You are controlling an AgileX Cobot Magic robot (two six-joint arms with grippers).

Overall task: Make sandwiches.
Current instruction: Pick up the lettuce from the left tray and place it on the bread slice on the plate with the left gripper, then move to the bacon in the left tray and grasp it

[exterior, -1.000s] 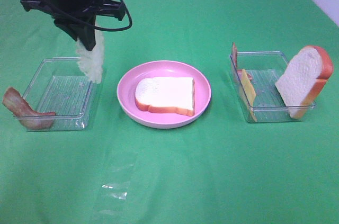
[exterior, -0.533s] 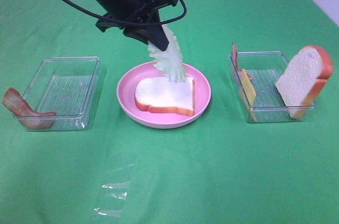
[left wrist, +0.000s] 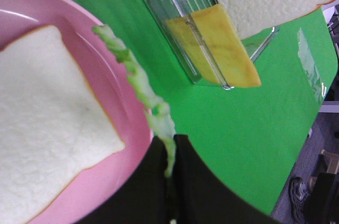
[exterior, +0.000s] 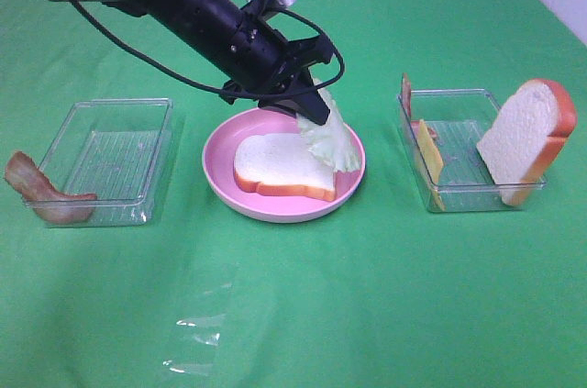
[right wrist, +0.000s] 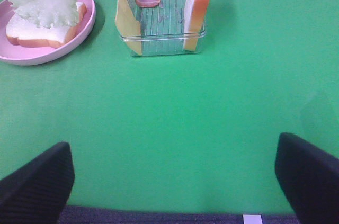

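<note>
The lettuce (exterior: 332, 142) is pinched tight in the left hand (exterior: 312, 116), just below it; the bread (exterior: 284, 166) is off to its side, so the leaf could be dropped onto the plate (exterior: 218, 177).

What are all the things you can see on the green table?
Round pink plate: one, centre.
White bread slices with orange-brown crust: two; one flat on the plate, one standing in the right tray.
Pale green lettuce leaf: one, hanging over the plate's right side.
Reddish bacon strips: two; left tray's front corner, right tray's back corner.
Yellow cheese slice: one, at the right tray's plate-side wall.
Clear plastic trays: two; left, right.
Green cloth: one, under everything.
Left gripper: black, shut on the lettuce.
Right gripper: black, open.
</note>
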